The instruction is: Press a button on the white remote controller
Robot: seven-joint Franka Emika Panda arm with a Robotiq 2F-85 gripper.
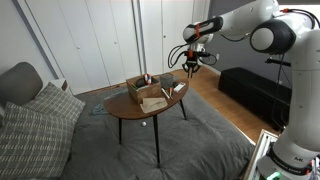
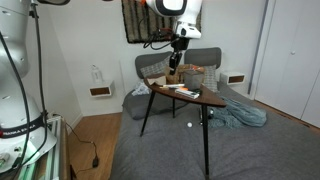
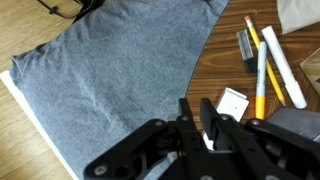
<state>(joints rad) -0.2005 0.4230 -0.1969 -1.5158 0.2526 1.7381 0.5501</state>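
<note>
The white remote controller (image 3: pixel 285 66) is a slim white oblong lying on the wooden table (image 3: pixel 215 70) near its edge, next to a yellow pen (image 3: pixel 261 75) and a dark marker (image 3: pixel 245 46). My gripper (image 3: pixel 198 106) hangs above the table edge, to the left of the remote in the wrist view and not touching it. Its fingers are still closing and hold nothing. In both exterior views the gripper (image 1: pixel 192 63) (image 2: pixel 174 62) hovers well above the end of the small table (image 1: pixel 125 108) (image 2: pixel 190 99).
A brown open box (image 1: pixel 147 90) stands on the table. A small white square piece (image 3: pixel 233 102) lies close to my fingers. A grey cover lies on the bed below. A sofa with cushions (image 1: pixel 40 115) and a dark cabinet (image 1: pixel 255 92) stand nearby.
</note>
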